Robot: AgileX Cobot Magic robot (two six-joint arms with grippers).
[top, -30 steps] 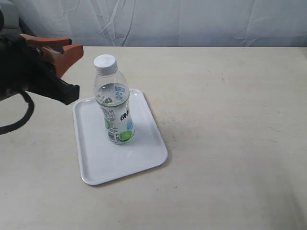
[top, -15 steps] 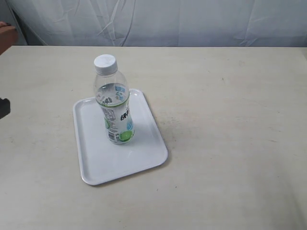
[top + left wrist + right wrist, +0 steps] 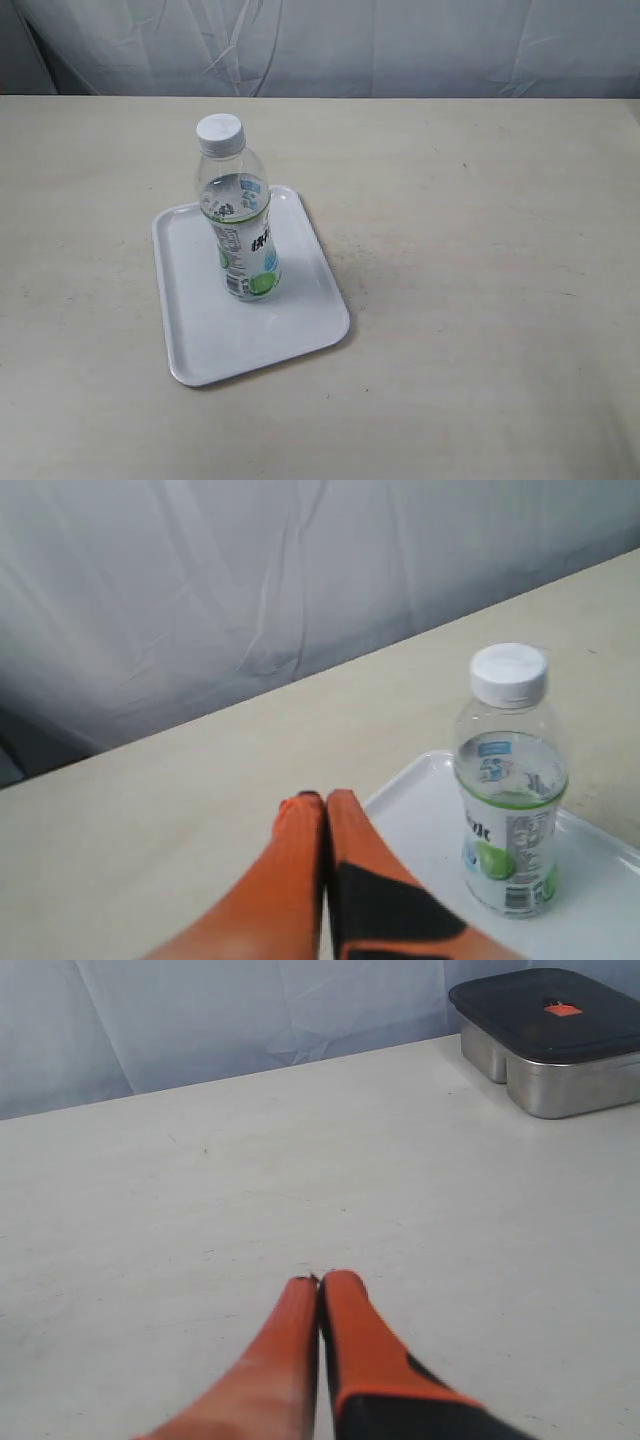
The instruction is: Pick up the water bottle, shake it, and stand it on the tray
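Observation:
The water bottle (image 3: pixel 238 208), clear with a white cap and a white-and-green label, stands upright on the white tray (image 3: pixel 200 330) left of the table's middle. Neither arm shows in the exterior view. In the left wrist view my left gripper (image 3: pixel 322 799) has its orange fingers pressed together with nothing between them; it hangs apart from the water bottle (image 3: pixel 508 780) and over the table near a corner of the tray (image 3: pixel 420 800). My right gripper (image 3: pixel 319 1280) is shut and empty too, above bare tabletop, with neither bottle nor tray in its view.
A metal box with a dark lid (image 3: pixel 550 1035) sits at the table's far edge in the right wrist view. A pale cloth backdrop (image 3: pixel 330 45) hangs behind the table. The beige tabletop (image 3: pixel 480 250) stretches to the right of the tray.
The left arm, at the exterior view's left edge a second ago, has drawn back out of that view. Bottle and tray have not moved.

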